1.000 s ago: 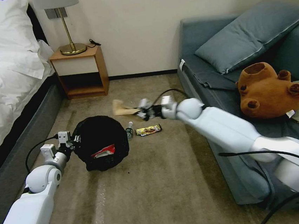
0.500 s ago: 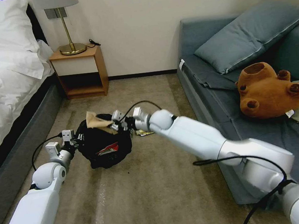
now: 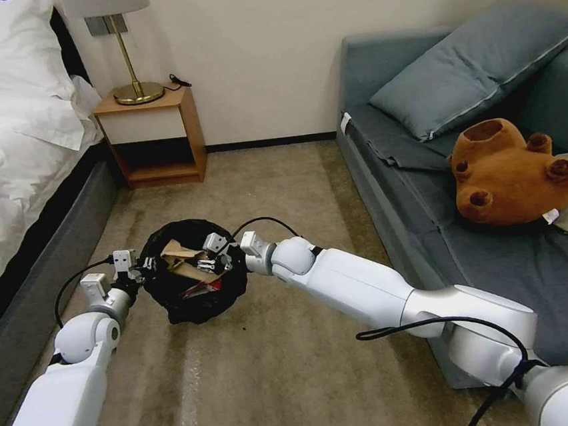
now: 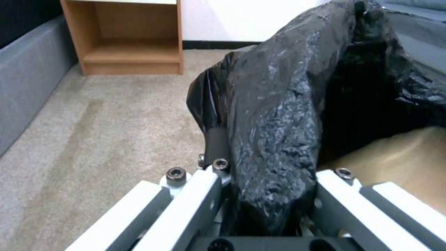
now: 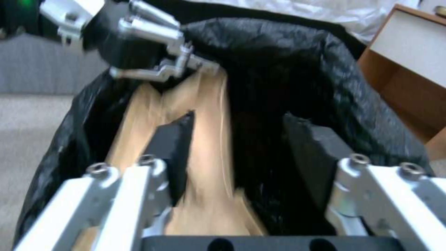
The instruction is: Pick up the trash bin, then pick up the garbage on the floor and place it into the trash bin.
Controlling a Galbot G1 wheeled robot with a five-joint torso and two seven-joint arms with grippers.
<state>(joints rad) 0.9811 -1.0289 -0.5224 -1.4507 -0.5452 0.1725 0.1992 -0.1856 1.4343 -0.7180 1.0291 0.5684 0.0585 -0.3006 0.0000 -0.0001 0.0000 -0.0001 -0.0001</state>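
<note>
The trash bin (image 3: 173, 311), lined with a black bag (image 4: 283, 104), hangs tilted just above the carpet. My left gripper (image 3: 136, 267) is shut on its left rim (image 4: 269, 164). My right gripper (image 3: 216, 256) is over the bin's mouth, its jaws open (image 5: 237, 129). A brown paper bag (image 3: 180, 258) lies inside the bin, below and against one right finger pad (image 5: 174, 146); it also appears in the right wrist view (image 5: 204, 115) and the left wrist view (image 4: 404, 157). A red-and-white snack packet (image 3: 204, 287) rests deeper in the bin.
A bed (image 3: 3, 153) runs along the left and a grey sofa (image 3: 426, 159) with a brown plush bear (image 3: 511, 174) along the right. A wooden nightstand (image 3: 152, 135) with a lamp stands at the back wall. Open carpet (image 3: 259, 376) lies in front.
My right arm swung left with the paper bag from above the floor to over the bin and its fingers opened. The bag now lies in the bin. The left arm kept holding the rim.
</note>
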